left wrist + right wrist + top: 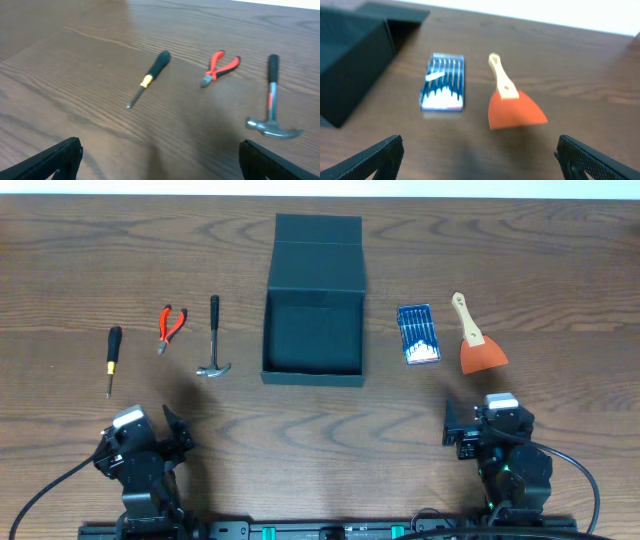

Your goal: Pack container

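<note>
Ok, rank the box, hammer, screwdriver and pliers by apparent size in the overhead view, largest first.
1. Container, far the largest.
2. Hammer.
3. Screwdriver, slightly shorter than the hammer.
4. Pliers, shortest, though wider than the screwdriver, so those two are close.

- A robot test bench, lab-like: a left arm [140, 465] and a right arm [508, 455] stand on a black rail [330, 530] at 6 o'clock, with cables [45, 492] alongside.
- The wood-grain tabletop [320, 420] holds hand tools in a tidy row, among them a hammer [214, 340] and pliers [171, 325].
- A plain white strip [320, 187] runs along 12 o'clock.
</note>
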`<act>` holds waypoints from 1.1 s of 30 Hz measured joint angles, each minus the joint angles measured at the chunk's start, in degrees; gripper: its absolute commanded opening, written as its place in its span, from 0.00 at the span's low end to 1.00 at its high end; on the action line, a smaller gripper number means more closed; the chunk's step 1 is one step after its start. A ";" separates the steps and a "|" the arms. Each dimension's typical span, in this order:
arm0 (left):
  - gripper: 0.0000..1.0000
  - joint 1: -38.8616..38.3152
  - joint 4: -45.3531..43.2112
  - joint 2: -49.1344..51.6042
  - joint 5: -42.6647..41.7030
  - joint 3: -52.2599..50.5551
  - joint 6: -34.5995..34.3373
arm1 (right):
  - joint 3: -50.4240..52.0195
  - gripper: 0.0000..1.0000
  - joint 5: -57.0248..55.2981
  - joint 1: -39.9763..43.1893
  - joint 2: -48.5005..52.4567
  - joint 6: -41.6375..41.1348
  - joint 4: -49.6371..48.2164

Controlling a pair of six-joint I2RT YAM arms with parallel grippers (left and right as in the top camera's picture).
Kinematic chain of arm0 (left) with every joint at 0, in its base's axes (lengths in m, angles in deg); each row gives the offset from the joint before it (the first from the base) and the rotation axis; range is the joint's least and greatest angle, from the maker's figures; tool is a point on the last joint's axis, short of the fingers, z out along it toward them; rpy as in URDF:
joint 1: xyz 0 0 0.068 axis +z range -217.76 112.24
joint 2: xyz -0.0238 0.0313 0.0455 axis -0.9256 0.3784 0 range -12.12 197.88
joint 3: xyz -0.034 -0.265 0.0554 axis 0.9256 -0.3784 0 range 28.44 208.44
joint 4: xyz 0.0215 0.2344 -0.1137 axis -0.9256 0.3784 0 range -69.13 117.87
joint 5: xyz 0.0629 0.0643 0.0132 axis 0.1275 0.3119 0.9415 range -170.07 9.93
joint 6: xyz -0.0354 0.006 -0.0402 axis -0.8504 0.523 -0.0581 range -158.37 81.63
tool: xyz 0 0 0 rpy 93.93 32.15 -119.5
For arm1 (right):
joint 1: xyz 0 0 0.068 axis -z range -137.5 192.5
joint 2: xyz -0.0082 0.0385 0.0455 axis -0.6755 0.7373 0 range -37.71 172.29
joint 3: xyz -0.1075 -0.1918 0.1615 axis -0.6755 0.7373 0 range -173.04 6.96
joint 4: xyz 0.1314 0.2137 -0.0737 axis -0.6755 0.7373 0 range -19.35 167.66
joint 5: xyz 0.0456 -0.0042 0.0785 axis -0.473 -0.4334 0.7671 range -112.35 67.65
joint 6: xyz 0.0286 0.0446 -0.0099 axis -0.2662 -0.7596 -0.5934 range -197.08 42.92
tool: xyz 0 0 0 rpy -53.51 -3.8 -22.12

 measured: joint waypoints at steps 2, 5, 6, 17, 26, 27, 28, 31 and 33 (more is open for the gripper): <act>0.98 0.00 -0.02 0.00 0.90 0.02 0.68 | 0.00 0.99 2.73 0.00 0.00 -2.19 0.52; 0.98 0.00 -0.28 0.00 1.57 0.02 1.20 | 0.22 0.99 8.35 -0.02 0.00 -6.43 2.73; 0.98 0.00 -0.35 0.00 1.66 0.02 1.20 | 0.22 0.99 8.85 -0.02 0.00 -6.86 2.84; 0.98 0.04 -2.89 0.00 -16.55 -0.26 -1.86 | 0.26 0.99 18.49 -0.02 0.07 -19.82 2.97; 0.98 0.04 -3.17 4.50 -24.17 8.52 -3.52 | -7.98 0.99 16.20 0.00 13.29 -21.73 3.93; 0.98 0.04 -3.23 6.51 -24.22 10.80 -3.56 | -11.04 0.99 15.34 -0.02 16.31 -21.11 4.76; 0.98 0.04 -3.17 9.09 -24.24 13.27 -3.56 | -14.99 0.99 14.19 0.00 20.20 -20.26 5.84; 0.98 0.04 -1.44 18.32 -24.28 20.02 -3.58 | -28.20 0.99 10.75 0.00 32.50 -17.70 11.08; 0.98 0.04 0.61 25.07 -24.41 24.20 -3.58 | -35.08 0.99 9.03 0.02 38.86 -16.20 14.27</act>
